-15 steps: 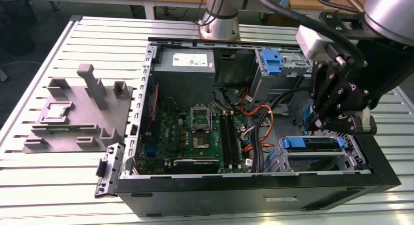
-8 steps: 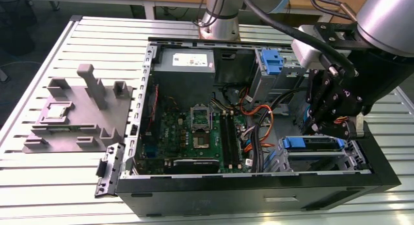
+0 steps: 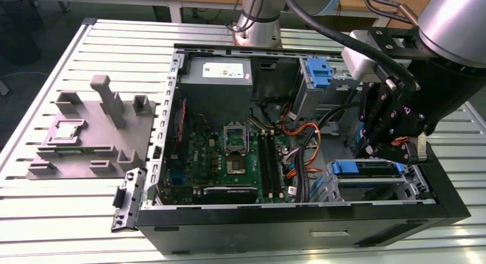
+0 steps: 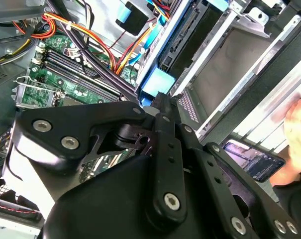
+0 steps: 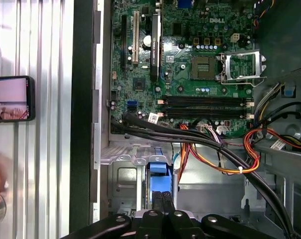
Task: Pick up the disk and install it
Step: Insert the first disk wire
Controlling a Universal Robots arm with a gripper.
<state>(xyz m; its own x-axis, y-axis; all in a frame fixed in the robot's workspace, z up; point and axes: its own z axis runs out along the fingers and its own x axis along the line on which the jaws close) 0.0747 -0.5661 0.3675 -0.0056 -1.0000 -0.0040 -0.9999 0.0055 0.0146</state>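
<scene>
Since the fingers (image 5: 158,201) are pressed together with nothing between them, and their tips sit against the blue end of the disk (image 5: 159,174), the step in hand looks like a push rather than a carry. The disk already stands in the metal cage (image 5: 121,181), straight ahead of the fingertips. Whether it is fully home I cannot tell.

To do this well, the tips should stay centred on that blue end and the push should run straight along the cage, so the side rails do not bind. Pressure should be gentle and even, since a skewed shove could jam the disk.

A bundle of orange and black cables (image 5: 215,162) runs just beside the fingers and should be kept out of the way. A hand (image 4: 297,124) rests on the tabletop (image 5: 46,50) outside the case, well apart from the fingers.
</scene>
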